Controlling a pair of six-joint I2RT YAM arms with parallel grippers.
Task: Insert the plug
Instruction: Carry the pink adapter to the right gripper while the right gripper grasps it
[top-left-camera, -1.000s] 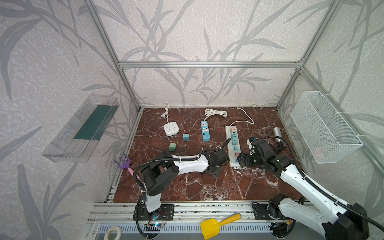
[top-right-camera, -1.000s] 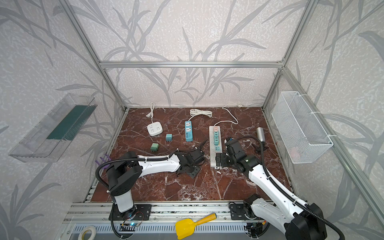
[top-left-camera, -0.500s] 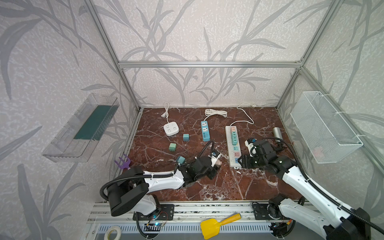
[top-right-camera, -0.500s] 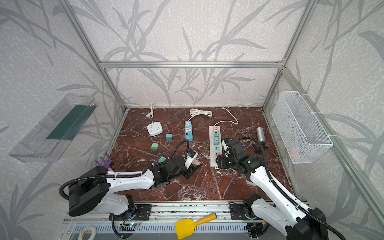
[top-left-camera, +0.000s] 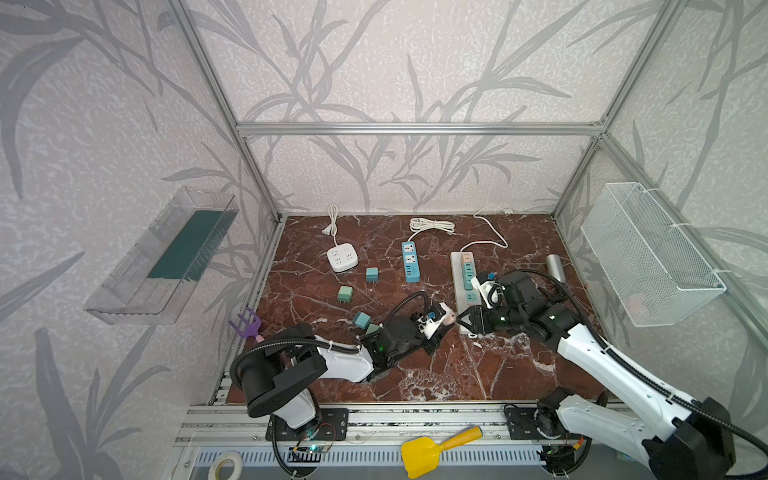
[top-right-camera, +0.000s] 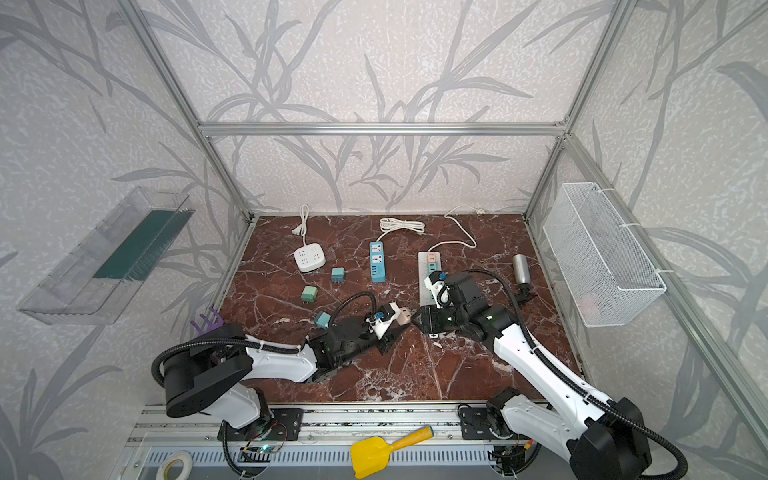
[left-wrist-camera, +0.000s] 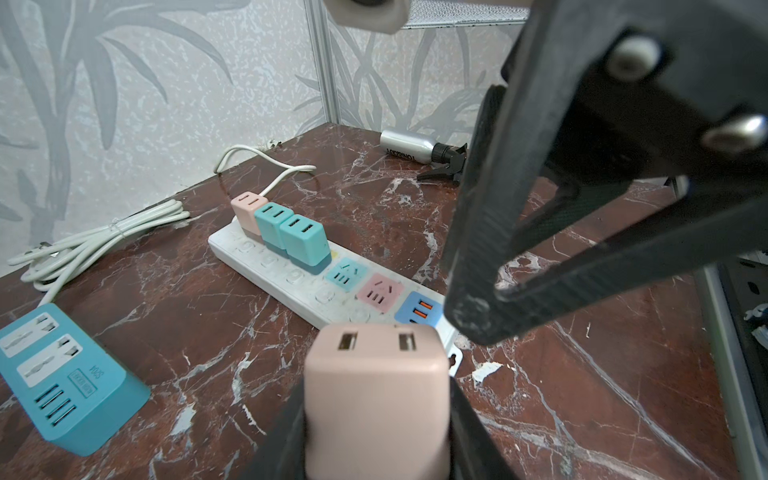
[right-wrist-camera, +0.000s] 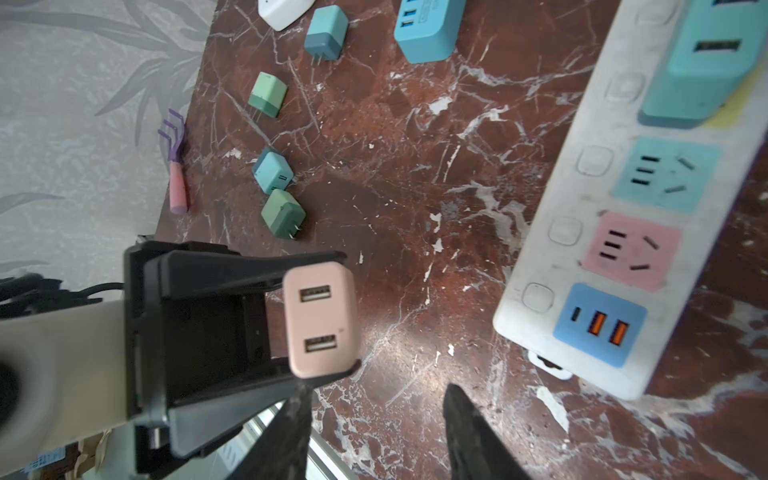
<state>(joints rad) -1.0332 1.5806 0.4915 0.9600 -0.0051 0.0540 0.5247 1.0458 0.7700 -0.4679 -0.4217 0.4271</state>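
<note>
Left end effector (top-left-camera: 441, 319) holds the pink plastic cube plug (right-wrist-camera: 321, 320), right end effector (right-wrist-camera: 379, 400) hangs part-open, empty; next, probably, take the plug over with the right one.

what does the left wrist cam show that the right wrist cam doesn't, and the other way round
Only the left wrist view: the silver spray bottle lying near the wall, the coiled white cable, and the plugged-in pink charger at the strip's cord end.
Only the right wrist view: the purple rake, a loose teal charger and a loose green charger on the marble.
Both: the held pink charger in the left gripper, the white power strip and the blue power strip.
</note>
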